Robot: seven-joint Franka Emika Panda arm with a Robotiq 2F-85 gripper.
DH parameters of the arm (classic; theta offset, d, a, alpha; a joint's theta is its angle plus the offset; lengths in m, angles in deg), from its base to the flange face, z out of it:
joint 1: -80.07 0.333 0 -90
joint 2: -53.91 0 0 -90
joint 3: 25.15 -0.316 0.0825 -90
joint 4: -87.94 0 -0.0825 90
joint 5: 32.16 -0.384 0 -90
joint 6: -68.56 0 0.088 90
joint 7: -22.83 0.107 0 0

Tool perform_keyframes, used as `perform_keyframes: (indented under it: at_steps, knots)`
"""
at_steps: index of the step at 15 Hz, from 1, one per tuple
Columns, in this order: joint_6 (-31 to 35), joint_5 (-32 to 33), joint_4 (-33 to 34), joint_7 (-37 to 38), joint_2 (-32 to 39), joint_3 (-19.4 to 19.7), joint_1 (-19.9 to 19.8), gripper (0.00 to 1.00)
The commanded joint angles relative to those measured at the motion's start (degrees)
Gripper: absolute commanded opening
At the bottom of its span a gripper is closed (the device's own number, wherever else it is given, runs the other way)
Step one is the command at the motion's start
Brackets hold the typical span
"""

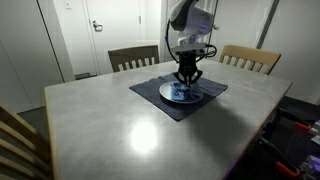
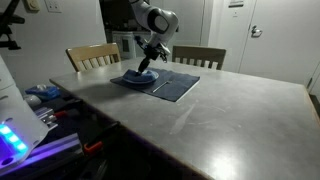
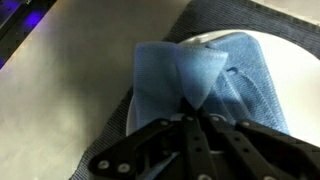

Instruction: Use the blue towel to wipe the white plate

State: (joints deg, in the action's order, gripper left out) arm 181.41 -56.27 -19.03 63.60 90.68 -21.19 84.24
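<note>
In the wrist view, from the left: a bare stretch of the pale grey matte surface point(image 3: 60, 90), then a dark woven rectangular placemat point(image 3: 250, 12) running off toward the top right. Next, lying on the mat, a round white plate point(image 3: 285, 55), mostly covered by a crumpled light-blue cloth towel point(image 3: 165, 75). At bottom centre, the black two-fingered hand point(image 3: 193, 112), clenched on a pinched-up fold of the towel, with cloth squeezed in between and no gap showing.

In an exterior view, from the left: a wooden slat-back chair point(image 1: 133, 57) behind the surface, then mat, plate and towel together near the middle. Above them, the hand point(image 1: 186, 82) pointing down at a slant, and at the right a second wooden chair point(image 1: 250, 58).

As for progress: towel grasped and sitting on the plate, so pick-up and approach look done. Apparently pressed against the plate, though how firmly is hard to judge. Left to do, by the look of it: the wiping proper, sweeping the cloth over the uncovered right part and the rim. Impossible to tell how much of the plate is already wiped, with no dirt or streaks visible either way.
</note>
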Motion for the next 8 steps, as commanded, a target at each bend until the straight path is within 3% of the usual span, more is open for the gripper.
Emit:
perform_keyframes:
  at_steps: [1, 4, 8]
  knots:
    - [2.86, 2.02, -1.84, 2.46, -4.21, 0.30, 0.66, 0.01]
    - [3.01, 5.81, -2.49, 3.78, -8.82, 0.22, 1.86, 0.01]
    - [-0.18, 15.48, 2.08, 4.10, -12.27, -0.33, 4.18, 0.01]
